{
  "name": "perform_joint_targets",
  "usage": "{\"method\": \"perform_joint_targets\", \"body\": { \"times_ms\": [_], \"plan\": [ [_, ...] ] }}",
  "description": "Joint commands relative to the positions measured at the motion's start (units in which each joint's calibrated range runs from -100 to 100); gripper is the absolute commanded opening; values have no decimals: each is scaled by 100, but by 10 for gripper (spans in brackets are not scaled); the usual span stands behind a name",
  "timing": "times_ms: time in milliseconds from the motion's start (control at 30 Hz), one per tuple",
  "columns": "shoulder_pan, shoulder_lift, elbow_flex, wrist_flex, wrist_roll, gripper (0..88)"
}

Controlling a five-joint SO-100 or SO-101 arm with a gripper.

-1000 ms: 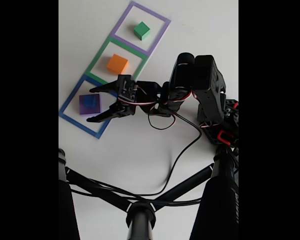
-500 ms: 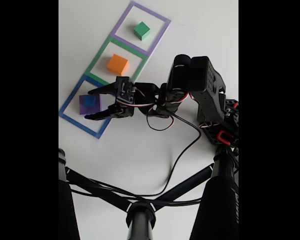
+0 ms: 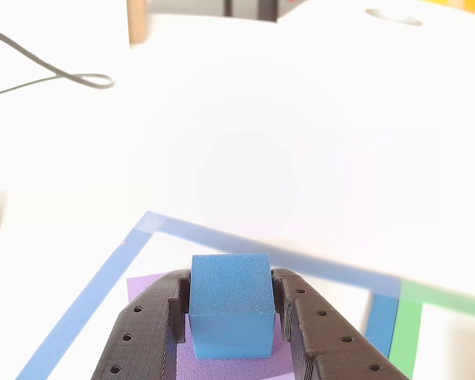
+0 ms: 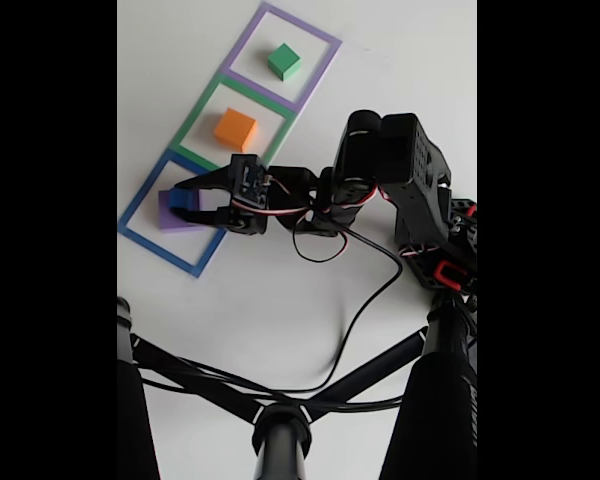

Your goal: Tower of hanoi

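Black two-finger end effector [image 3: 231,336]: fingers clamped on either side of small matte blue cube [image 3: 230,304], atop large matte purple block [image 4: 166,216]; orange-yellow block [image 4: 235,129] at 1 o'clock.

Black printed arm [image 4: 400,170], hole-dotted tool [image 3: 229,321], red-white wiring

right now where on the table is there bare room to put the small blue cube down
Bare white table lies between the blue square outline and the black cable. The strip is crowded: the gripper closes on the small blue cube atop the flat purple block, the orange block fills the green outline, the green cube the purple outline.
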Motion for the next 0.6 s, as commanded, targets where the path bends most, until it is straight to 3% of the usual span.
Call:
{"method": "perform_joint_targets", "body": {
  "times_ms": [0,267,567],
  "plan": [
    [-21,-122,-116,-139,0,35],
    [56,-1430,47,930,0,32],
    [334,-4281,-89,4347,0,25]
  ]
}}
